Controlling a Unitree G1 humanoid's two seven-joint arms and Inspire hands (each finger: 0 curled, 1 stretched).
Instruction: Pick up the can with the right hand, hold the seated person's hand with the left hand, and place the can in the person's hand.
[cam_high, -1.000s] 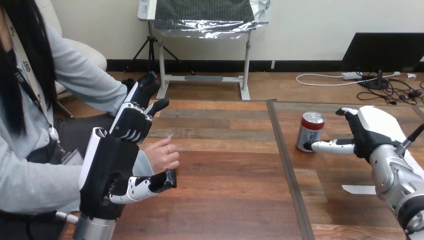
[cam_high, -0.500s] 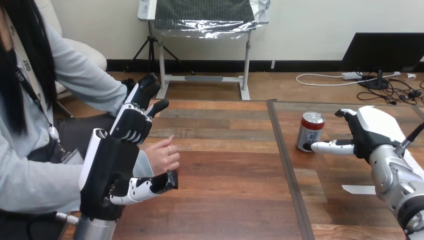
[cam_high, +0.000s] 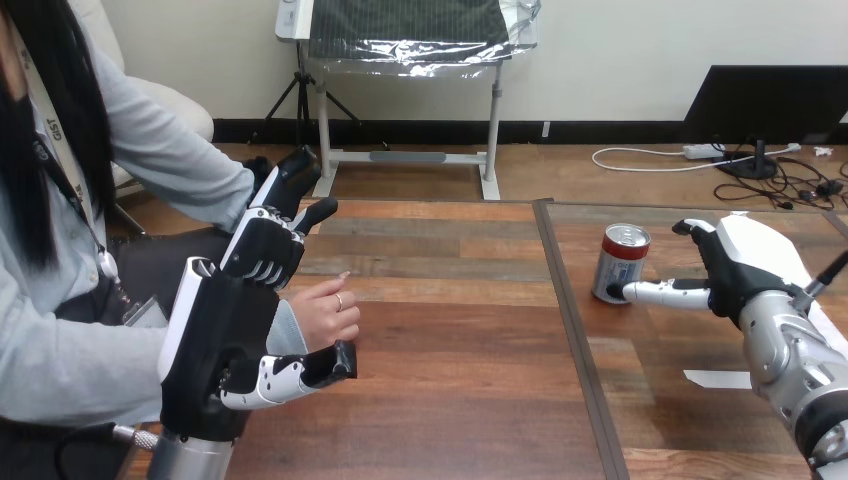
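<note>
Wooden table (cam_high: 450, 330) — can (cam_high: 621, 262) just beside right hand's (cam_high: 745, 265) spread fingers (cam_high: 665, 293).

Person's wrist (cam_high: 288, 328) partly behind left hand (cam_high: 222, 335), can (cam_high: 622, 258) base partly behind right hand (cam_high: 745, 268) thumb

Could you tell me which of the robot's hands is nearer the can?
The right hand, thumb by the can; the left hand is beside the person's hand.

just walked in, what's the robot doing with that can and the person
The red-and-silver can stands upright on the wooden table. The robot's right hand is open beside it, one finger at its base, not gripping. Its left hand is open above and beside the seated person's hand, not closed on it.
</note>
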